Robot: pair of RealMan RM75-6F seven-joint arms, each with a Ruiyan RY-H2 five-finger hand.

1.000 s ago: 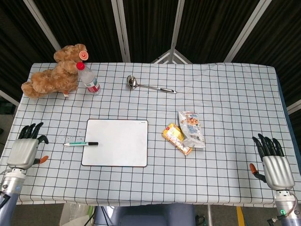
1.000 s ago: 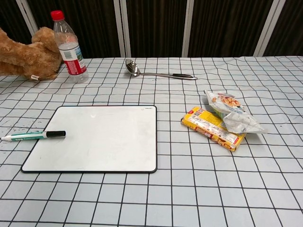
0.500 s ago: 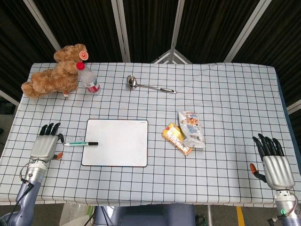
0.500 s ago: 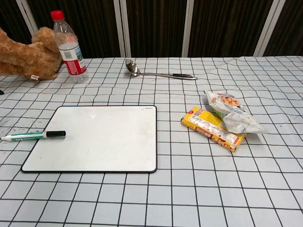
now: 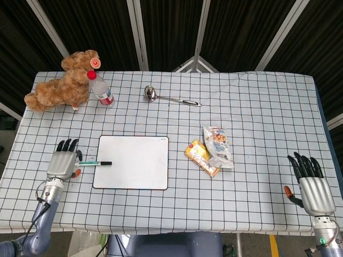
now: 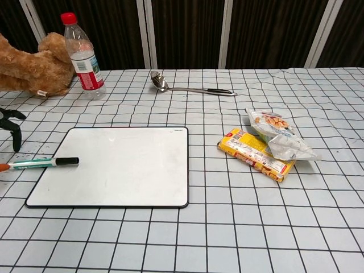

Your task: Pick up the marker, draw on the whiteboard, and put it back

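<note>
The marker (image 5: pixel 95 163) (image 6: pixel 41 163), green-and-white with a black cap, lies with its capped end on the left edge of the whiteboard (image 5: pixel 134 166) (image 6: pixel 119 168). My left hand (image 5: pixel 62 162) hovers open just left of the marker's tail, fingers pointing away from me; only its dark fingertips (image 6: pixel 10 126) and orange thumb tip show at the chest view's left edge. My right hand (image 5: pixel 310 186) hovers open near the front right corner of the table, holding nothing and far from the marker.
A teddy bear (image 5: pixel 61 81) and a water bottle (image 5: pixel 101 90) stand at the back left. A metal ladle (image 5: pixel 169 98) lies at the back centre. Two snack packets (image 5: pixel 210 151) lie right of the whiteboard. The checked tablecloth (image 5: pixel 257 118) covers the table.
My left hand has moved right and forward from the table's left edge until it is beside the marker's tail. The marker, the whiteboard and my right hand have not moved.
</note>
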